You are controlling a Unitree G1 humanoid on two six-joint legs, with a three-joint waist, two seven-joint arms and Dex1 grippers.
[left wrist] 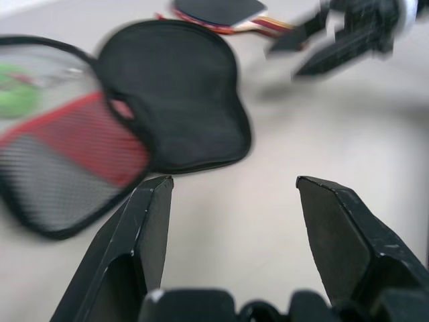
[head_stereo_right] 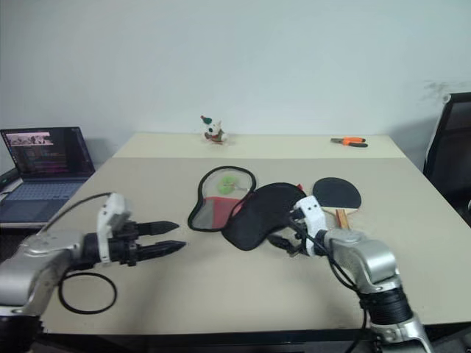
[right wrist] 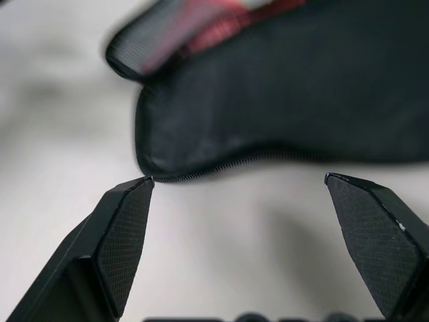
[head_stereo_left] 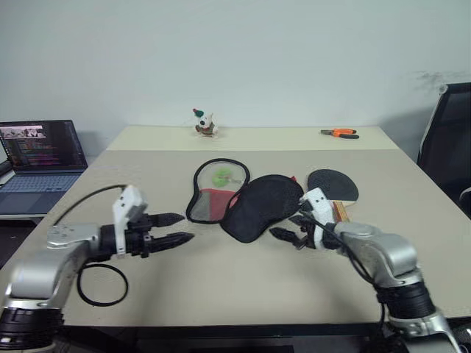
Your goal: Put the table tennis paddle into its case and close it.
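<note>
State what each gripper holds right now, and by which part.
Nothing is held. The left gripper and the right gripper are both open and empty; the case and the paddle lie on the table.

Even soft light; blurred wrist views.

The two head views look forward and down over the table [head_stereo_left: 243,279] from nearly the same spot. Each wrist camera looks along its own fingers, low and close to the tabletop. All share the opened case [head_stereo_left: 254,202], seen nearest by the right wrist.
</note>
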